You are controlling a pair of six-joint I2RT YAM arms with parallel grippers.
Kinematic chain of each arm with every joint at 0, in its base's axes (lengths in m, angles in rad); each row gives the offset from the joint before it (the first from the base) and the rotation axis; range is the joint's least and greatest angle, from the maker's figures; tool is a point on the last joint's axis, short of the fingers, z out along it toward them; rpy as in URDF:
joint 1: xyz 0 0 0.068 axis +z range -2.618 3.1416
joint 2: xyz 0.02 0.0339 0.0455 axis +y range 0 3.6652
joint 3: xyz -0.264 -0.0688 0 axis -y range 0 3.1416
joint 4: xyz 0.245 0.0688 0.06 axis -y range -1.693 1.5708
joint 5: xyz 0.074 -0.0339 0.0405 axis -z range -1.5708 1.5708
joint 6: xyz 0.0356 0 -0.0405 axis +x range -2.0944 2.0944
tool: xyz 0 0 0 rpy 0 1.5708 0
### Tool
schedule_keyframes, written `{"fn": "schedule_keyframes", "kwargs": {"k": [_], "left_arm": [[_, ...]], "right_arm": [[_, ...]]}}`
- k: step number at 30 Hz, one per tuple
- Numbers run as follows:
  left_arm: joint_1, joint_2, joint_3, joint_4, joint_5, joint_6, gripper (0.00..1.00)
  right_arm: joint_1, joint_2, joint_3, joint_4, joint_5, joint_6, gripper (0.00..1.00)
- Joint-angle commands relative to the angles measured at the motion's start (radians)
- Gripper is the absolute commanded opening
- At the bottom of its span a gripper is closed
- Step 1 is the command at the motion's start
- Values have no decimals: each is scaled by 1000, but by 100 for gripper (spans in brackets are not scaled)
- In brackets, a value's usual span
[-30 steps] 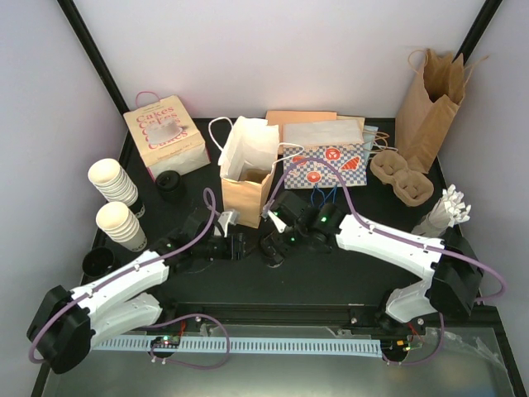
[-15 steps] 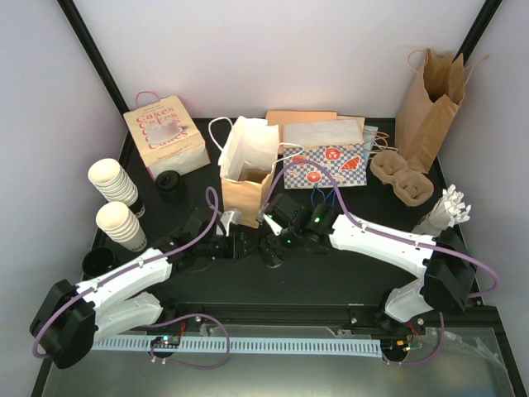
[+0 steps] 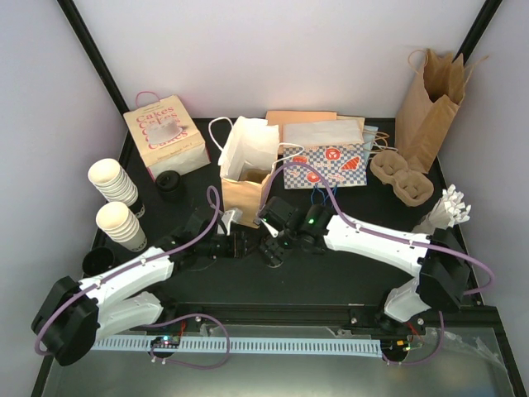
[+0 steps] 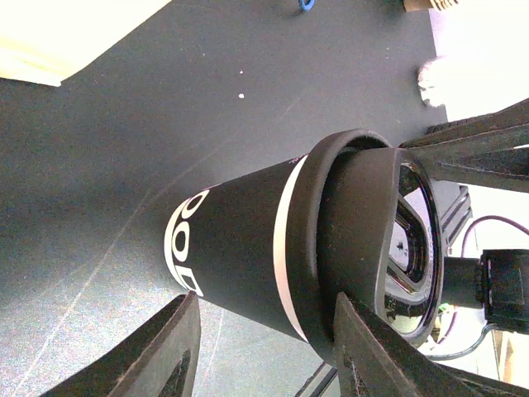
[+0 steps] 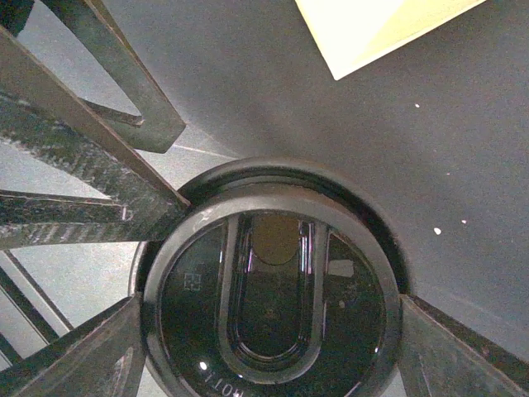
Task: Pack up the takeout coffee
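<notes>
Now, takeout coffee (image 4: 248, 248) upright, dead under the right gripper (image 5: 269, 356): jaws spread across its top, clamp unclear. Left gripper (image 4: 264, 347) alongside, jaws apart.

White shells cover the left arm (image 3: 124, 281) and right arm (image 3: 380, 241); black joints, looping purple cables (image 3: 213, 207), small green lights (image 3: 312, 221), matte black left tool (image 4: 266, 302).
</notes>
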Motion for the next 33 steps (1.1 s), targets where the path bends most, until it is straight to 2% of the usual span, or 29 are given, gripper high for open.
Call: {"fn": "schedule_keyframes", "kwargs": {"k": [1,15,24,33], "left_arm": [[5,12,0,22,9,-1,47],[7,14,-11,25,3,1,45],[25,-31,-22,39,-2,-14,41],[41,-5,-31,76,35,-19,39]], "right_arm": [[24,31,22,-31,35,-9,82],[35,48,24,-47,66,-6,74],[36,40,5,-47,60,-7,74],[36,37,5,-41,45,-12,73]]}}
